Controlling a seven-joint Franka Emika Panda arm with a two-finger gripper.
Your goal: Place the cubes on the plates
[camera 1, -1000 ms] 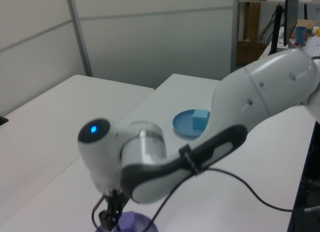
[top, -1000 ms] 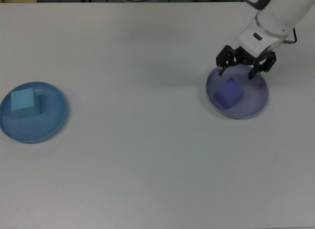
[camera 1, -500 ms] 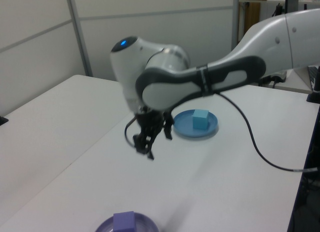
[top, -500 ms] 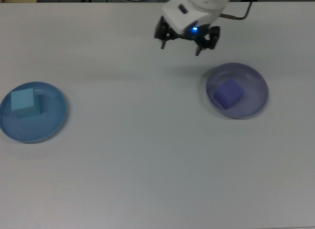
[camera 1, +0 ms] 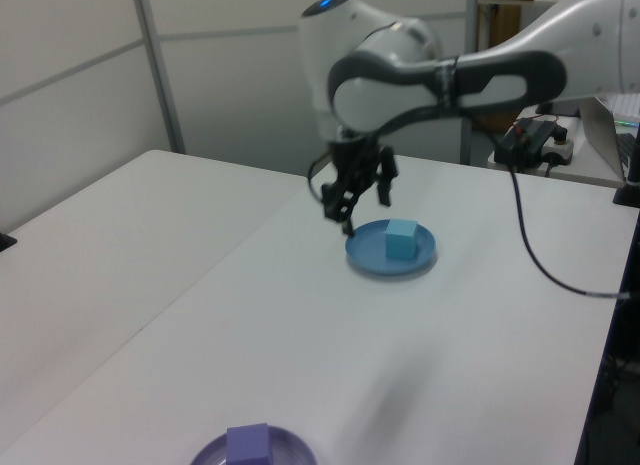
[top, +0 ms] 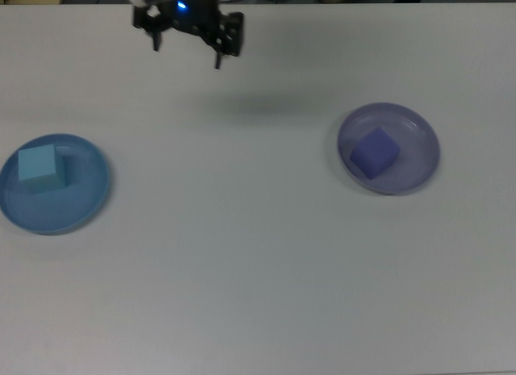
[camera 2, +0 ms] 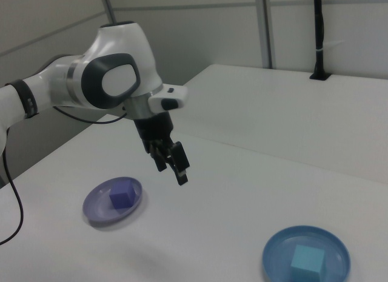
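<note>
A light cyan cube (top: 39, 168) rests on the light blue plate (top: 90, 204) at the top view's left. At the top view's right, a violet-blue cube (top: 374, 153) lies on the lavender plate (top: 422, 135). My gripper (top: 186, 52) hangs open and empty above the table's far edge, left of centre in the top view, apart from both plates. In the left view the gripper (camera 1: 365, 213) hovers just beside the blue plate (camera 1: 365, 260) with its cyan cube (camera 1: 401, 238). The right view has the gripper (camera 2: 171, 173) in the air between the lavender plate (camera 2: 97, 208) and the blue plate (camera 2: 277, 253).
The white table (top: 258, 270) carries only the two plates. A black cable (camera 1: 545, 275) trails from the arm at the left view's right. A second white table (camera 2: 291, 106) adjoins, with a black pole (camera 2: 318, 33) standing on it.
The gripper has left the lavender plate, risen and swept along the far edge toward the top view's left. The violet-blue cube stays on its plate; the cyan cube has not moved.
</note>
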